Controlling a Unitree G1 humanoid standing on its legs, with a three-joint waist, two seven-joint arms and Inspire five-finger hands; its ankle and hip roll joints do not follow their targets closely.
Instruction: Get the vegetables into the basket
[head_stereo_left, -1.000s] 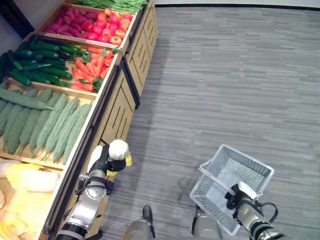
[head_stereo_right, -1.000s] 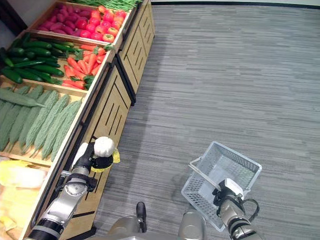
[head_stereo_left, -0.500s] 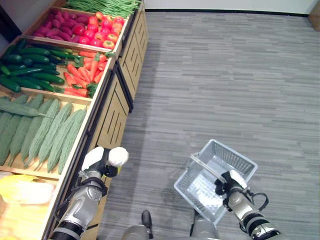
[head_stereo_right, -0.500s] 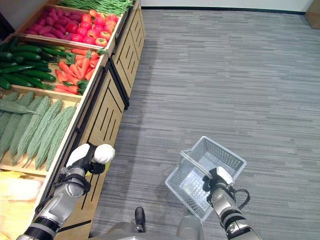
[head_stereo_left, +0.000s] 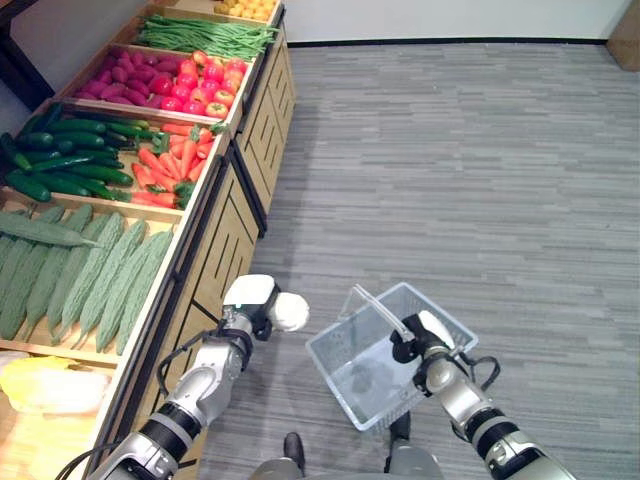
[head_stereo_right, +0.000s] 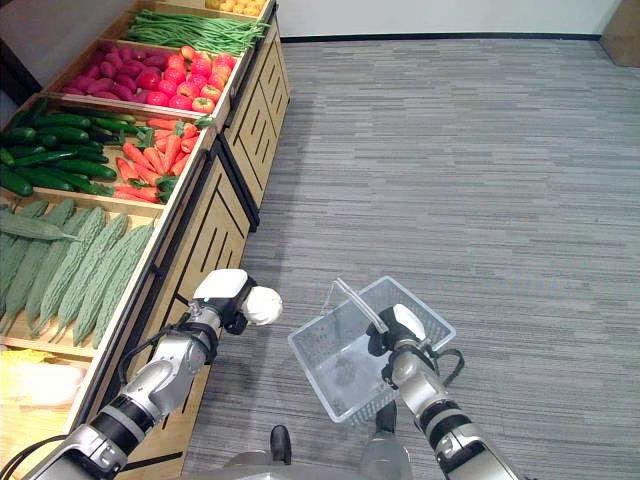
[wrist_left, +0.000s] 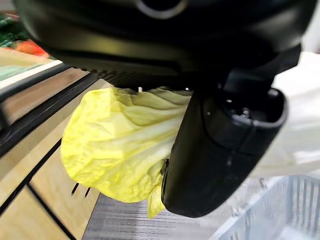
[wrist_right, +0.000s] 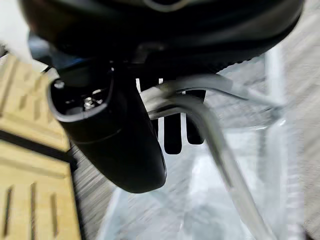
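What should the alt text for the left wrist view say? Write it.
The dark left hand grips a crinkled yellow-green cabbage, held above grey floor beside a wooden cabinet front. A pale wire basket's corner shows nearby.

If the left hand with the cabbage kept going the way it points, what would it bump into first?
Probably the basket: the left hand and its cabbage aim at its near rim, though depth is hard to judge.

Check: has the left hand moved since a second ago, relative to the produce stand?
Yes. The left hand, gripping the cabbage, has swung off the stand's front edge toward the basket.
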